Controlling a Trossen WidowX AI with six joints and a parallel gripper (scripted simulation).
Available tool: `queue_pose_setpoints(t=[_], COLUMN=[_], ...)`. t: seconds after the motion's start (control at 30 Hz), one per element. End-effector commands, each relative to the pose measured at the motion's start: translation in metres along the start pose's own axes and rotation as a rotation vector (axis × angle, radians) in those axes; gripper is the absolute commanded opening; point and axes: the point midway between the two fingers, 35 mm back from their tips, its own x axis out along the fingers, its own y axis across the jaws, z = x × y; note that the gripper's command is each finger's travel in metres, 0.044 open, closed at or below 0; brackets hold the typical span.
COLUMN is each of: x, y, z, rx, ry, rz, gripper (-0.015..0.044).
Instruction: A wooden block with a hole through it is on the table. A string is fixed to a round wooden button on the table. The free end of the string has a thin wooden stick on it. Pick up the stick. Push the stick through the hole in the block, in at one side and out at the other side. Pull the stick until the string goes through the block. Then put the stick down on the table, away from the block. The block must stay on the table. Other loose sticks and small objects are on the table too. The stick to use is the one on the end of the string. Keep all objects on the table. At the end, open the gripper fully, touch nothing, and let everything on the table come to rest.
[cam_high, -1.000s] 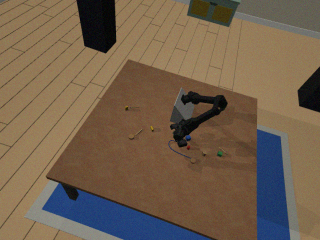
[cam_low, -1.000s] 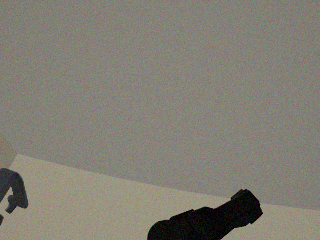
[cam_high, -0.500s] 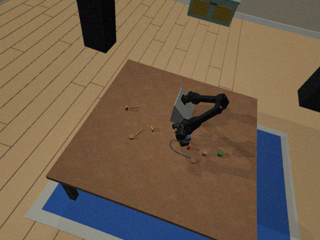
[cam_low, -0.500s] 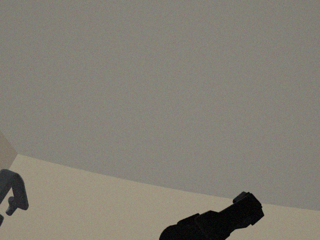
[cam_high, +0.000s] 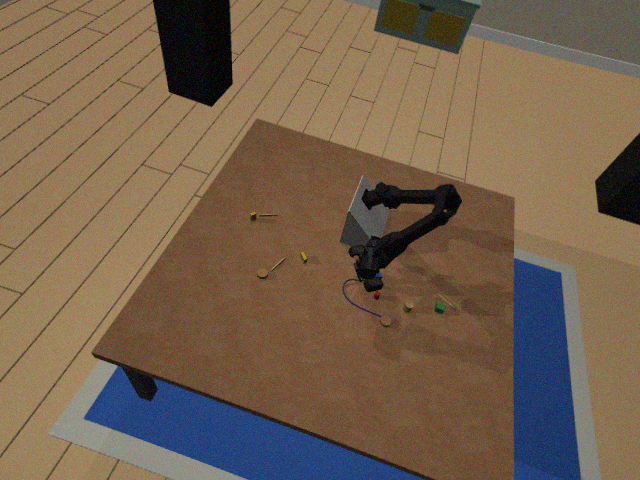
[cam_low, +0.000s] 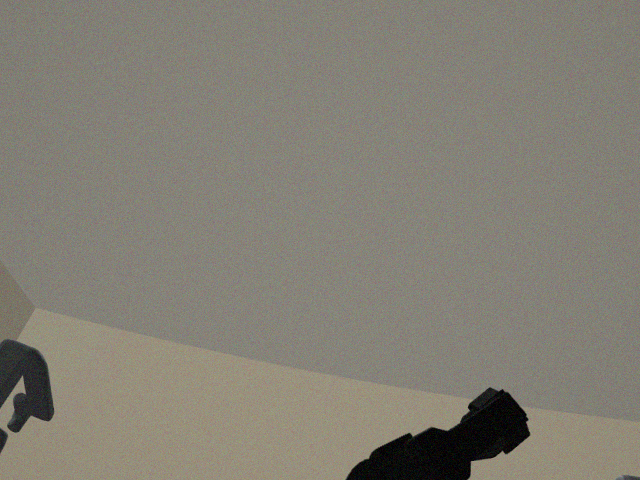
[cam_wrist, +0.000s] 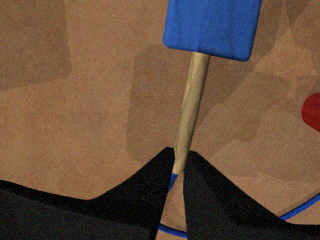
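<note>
My gripper (cam_wrist: 179, 156) is shut on the wooden stick (cam_wrist: 187, 117) near its string end, in the wrist view. The stick points away from the fingers to the blue block (cam_wrist: 212, 27) (cam_high: 379, 275). Its far end is hidden by or inside the block; I cannot tell which. No hole shows in these views. The blue string (cam_wrist: 302, 206) (cam_high: 343, 290) leaves the stick between the fingers and curves over the table (cam_high: 217, 320) to the round wooden button (cam_high: 385, 321). In the top view the fingertips are hidden under the arm.
A red piece (cam_high: 376, 295) (cam_wrist: 312, 111) is beside the blue block. A tan piece (cam_high: 408, 306), a green cube (cam_high: 439, 307) and a loose stick (cam_high: 446, 301) are farther right. Yellow pieces (cam_high: 303, 256) (cam_high: 252, 216), loose sticks (cam_high: 277, 265) (cam_high: 268, 214) and another button (cam_high: 262, 273) are left. The exterior view shows mainly wall.
</note>
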Motion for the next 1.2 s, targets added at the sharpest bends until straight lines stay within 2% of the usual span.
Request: queue_pose_setpoints(t=[0.0, 0.93, 1.1, 1.17], x=[0.0, 0.0, 0.0, 0.0], y=[0.001, 0.001, 0.0, 0.0], z=[0.006, 0.041, 0.038, 0.038], rx=[-0.001, 0.0, 0.0, 0.0], ry=[0.001, 0.001, -0.002, -0.002], rz=[0.002, 0.001, 0.0, 0.0], gripper=[0.0, 0.0, 0.0124, 0.0124])
